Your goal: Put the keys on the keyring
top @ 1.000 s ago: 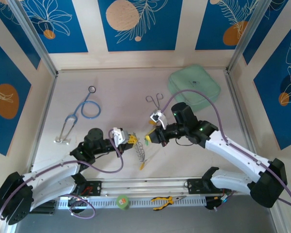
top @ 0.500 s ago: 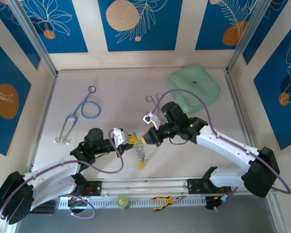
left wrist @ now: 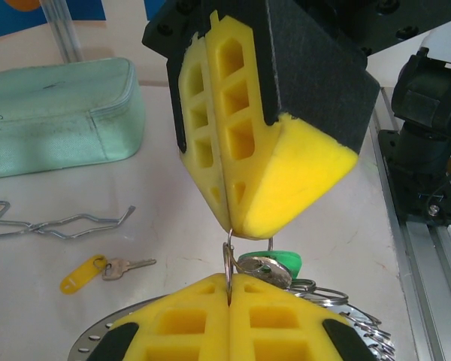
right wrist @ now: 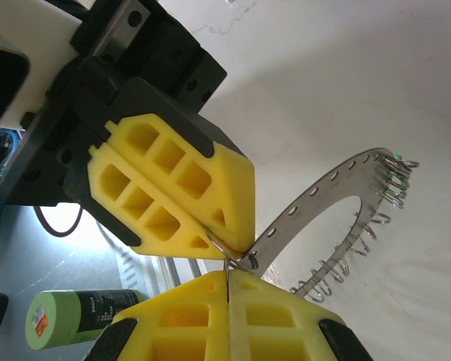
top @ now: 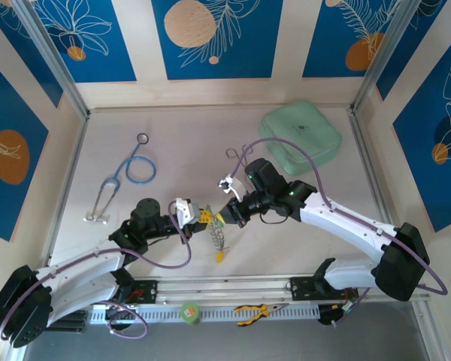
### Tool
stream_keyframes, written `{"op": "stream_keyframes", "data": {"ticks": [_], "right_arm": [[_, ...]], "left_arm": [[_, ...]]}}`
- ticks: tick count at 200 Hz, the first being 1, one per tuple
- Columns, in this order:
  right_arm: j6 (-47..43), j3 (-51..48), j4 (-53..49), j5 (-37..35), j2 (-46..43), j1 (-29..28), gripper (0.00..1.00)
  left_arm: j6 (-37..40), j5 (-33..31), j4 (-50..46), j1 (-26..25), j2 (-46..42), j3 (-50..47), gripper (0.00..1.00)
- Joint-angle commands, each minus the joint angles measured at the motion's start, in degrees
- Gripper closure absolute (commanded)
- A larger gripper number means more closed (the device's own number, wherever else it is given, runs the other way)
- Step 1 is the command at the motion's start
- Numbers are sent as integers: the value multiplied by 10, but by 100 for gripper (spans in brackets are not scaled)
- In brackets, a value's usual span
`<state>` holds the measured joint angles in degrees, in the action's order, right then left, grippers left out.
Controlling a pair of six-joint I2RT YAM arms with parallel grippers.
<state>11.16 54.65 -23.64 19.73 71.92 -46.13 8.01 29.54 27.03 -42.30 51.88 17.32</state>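
Observation:
The keyring [right wrist: 316, 201], a silvery ring plate with small wire rings [right wrist: 376, 218] along its rim, hangs below my left gripper [top: 206, 216]. In the left wrist view that gripper [left wrist: 229, 280] is shut on one small rim ring. My right gripper [top: 224, 218] meets it tip to tip from the right; its yellow pads [left wrist: 240, 150] pinch a wire loop carrying a green-headed key [left wrist: 278, 263]. In the right wrist view my right gripper [right wrist: 227, 274] is shut on thin metal against the left gripper's pads [right wrist: 173, 195]. A yellow-headed key [left wrist: 83, 273] lies on the table.
Silver forceps [top: 238, 155] lie just behind the grippers, a pale green pouch [top: 301, 135] at the back right, and a blue-tubed stethoscope [top: 128, 171] at the left. A green bottle and yellow-handled pliers [top: 252, 310] rest on the front rail.
My right arm has swung left with the green key until its fingertips meet the left gripper's. The left gripper and the keyring have stayed put.

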Motion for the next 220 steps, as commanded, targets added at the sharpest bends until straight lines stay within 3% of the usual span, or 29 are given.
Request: {"op": "stream_keyframes", "data": {"ticks": [1,76,119,133,196,220], "right_arm": [[1,17,-14,-24,3,0,100],[21,20,-21,-27,10,6,100],[21,32,-41,-34,3,24,62],[13,31,-41,-39,-12,31,57],[-83,-20,22,-147,-98,36,55],[-172,-87,112,-127,-147,30,55]], "left_arm": [[9,12,25,-5,-7,19,100],[27,7,19,-6,-18,14,100],[26,2,37,-5,-19,7,100],[17,1,58,-5,-16,0,100],[-35,-5,130,-5,-14,-26,100],[-69,-7,174,-5,-13,-39,100]]}}
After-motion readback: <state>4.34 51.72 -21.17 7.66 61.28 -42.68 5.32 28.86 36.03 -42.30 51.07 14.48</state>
